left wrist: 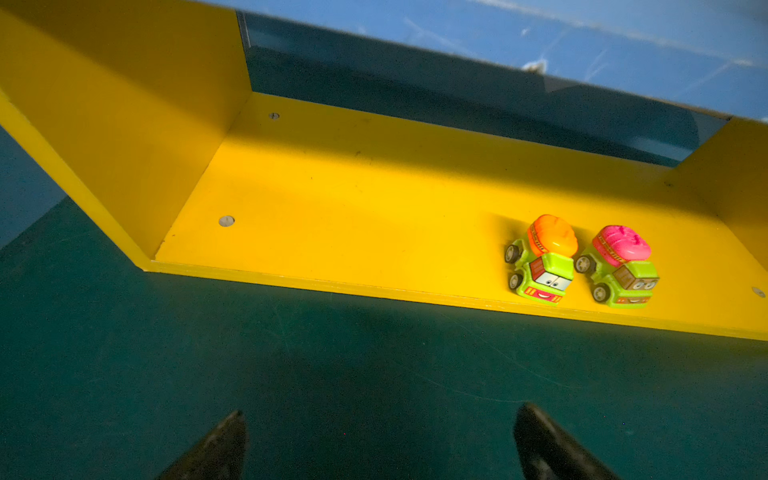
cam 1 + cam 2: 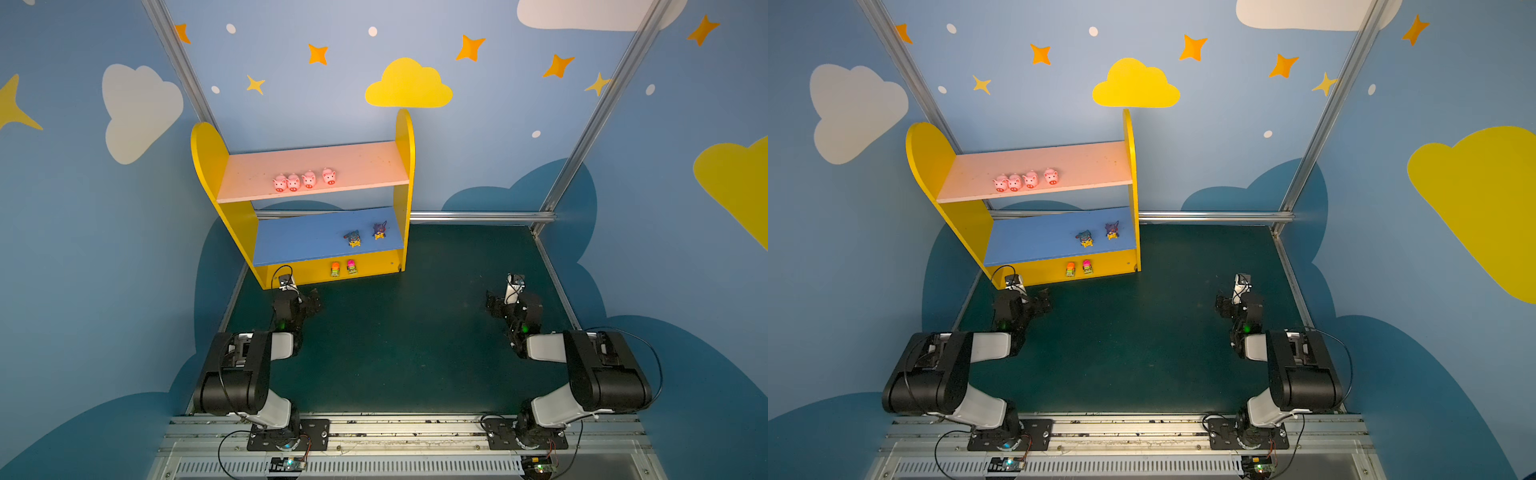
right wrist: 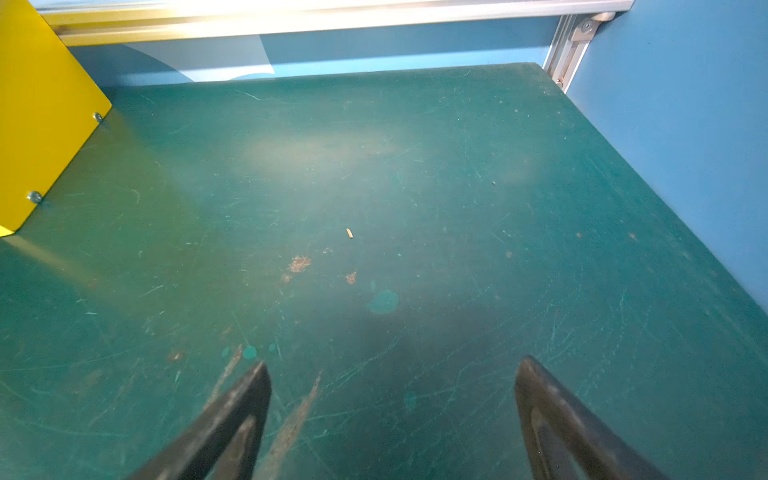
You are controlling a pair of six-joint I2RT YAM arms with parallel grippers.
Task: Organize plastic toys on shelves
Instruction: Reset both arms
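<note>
Green cars [image 1: 540, 270] sit by the yellow base's [image 1: 353, 216] front edge.

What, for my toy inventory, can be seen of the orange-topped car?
The orange-topped car is a glossy plastic toy: lime-green body, ribbed orange dome, dark wheels, cartoon eyes and red mouth. It stands on its wheels on the shelf's yellow base, near the front edge, beside the pink-topped car; contact between them is unclear.

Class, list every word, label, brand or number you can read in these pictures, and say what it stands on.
None readable in any view.
Green plastic toy cars: painted faces and stripes only, no letters.
Yellow shelf unit: unmarked.
Small circuit boards by the arm bases: any print too small to read.
</note>
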